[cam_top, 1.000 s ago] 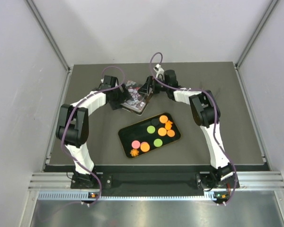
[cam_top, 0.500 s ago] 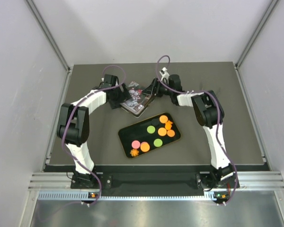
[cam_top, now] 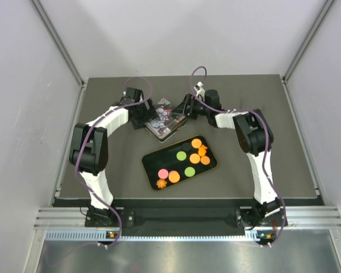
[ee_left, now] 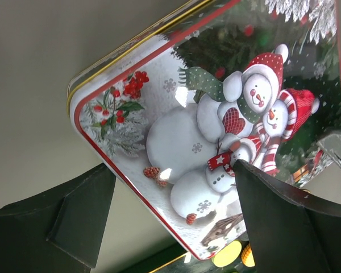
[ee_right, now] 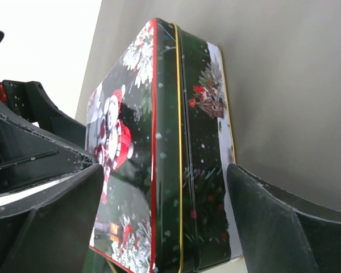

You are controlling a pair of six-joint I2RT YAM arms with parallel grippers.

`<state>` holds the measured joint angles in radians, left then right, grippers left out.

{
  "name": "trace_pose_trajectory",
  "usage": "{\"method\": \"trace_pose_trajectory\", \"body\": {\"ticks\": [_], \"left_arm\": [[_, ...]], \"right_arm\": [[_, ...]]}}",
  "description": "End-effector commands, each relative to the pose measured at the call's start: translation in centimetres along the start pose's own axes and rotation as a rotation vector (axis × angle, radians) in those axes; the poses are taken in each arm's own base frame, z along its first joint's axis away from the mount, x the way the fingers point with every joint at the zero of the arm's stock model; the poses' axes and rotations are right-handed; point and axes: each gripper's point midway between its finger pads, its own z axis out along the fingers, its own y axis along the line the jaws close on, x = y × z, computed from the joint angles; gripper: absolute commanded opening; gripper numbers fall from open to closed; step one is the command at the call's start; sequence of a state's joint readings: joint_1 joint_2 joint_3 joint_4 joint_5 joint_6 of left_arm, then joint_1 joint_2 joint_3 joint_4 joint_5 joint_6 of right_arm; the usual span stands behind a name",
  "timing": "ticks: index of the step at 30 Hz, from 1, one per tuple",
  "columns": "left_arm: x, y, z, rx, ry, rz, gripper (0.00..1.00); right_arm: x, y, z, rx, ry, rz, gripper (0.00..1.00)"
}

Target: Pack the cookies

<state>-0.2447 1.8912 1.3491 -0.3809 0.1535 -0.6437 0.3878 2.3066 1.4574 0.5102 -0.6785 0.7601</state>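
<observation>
Pale enclosure walls (cam_top: 170, 34) surround a dark grey desk (cam_top: 261, 165). The cookies (cam_top: 195, 158) lie flat in a black, gold-rimmed tray (cam_top: 158, 160), on the arm-base side of the left tool (ee_left: 170, 220) and the right tool (ee_right: 165, 224) and apart from both. They are mostly orange rounds, with two green and one pink. Two small orange pieces are too small to make out in outline. In the left wrist view only two rounded cookie edges (ee_left: 227, 255) appear, cut off by the lower border. The right wrist view shows none.

A snowman tin (cam_top: 166, 122) lies between the two tools, just beyond the tray's far corner. It is tilted, with one long edge raised; what supports it is hidden. Its far end is cut off in the left wrist view.

Left tool: jaws spread wide. One finger (ee_left: 284, 222) crosses in front of the tin's printed face, and contact there cannot be confirmed. The other finger's tip meets the tin's edge in view.

Right tool: jaws spread wide, astride the tin, which this camera sees edge-on. One finger (ee_right: 51, 227) lies on the printed-face side, the other (ee_right: 284, 227) on the underside. Whether either pad presses the tin cannot be determined.

Purple cables (cam_top: 137, 82) loop above each arm.
</observation>
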Motion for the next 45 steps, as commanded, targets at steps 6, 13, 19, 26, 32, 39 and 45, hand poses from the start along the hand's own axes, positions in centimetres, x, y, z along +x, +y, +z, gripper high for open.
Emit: {"method": "trace_pose_trajectory", "body": {"ticks": [6,13,19,26,32,39,45], "left_arm": [[-1.4,-0.9,0.3,0.01,-0.047,0.037,0.89],[-1.8,-1.5,0.0,0.034,-0.056,0.042,0.89],[-1.8,-1.6,0.0,0.044,-0.053,0.045,0.89],[-1.4,-1.7,0.3,0.053,-0.045,0.032,0.89],[-1.1,-1.4,0.5,0.052,-0.041,0.03,0.89],[-0.9,-1.5,0.5,0.055,-0.038,0.027,0.89],[-0.3,-1.2,0.9,0.051,-0.027,0.021,0.89]], "right_arm": [[-4.4,3.4,-4.1,0.044,-0.022,-0.043,0.93],[-4.2,1.7,-6.7,0.189,-0.042,-0.045,0.94],[-2.7,0.6,-7.9,0.269,-0.019,-0.032,0.92],[-0.3,-0.6,-6.7,0.308,0.025,-0.001,0.85],[1.5,-2.0,-5.8,0.318,0.061,0.039,0.73],[2.9,-3.4,-6.0,0.352,0.071,0.063,0.37],[4.0,-3.6,-5.6,0.346,0.088,0.074,0.32]]}}
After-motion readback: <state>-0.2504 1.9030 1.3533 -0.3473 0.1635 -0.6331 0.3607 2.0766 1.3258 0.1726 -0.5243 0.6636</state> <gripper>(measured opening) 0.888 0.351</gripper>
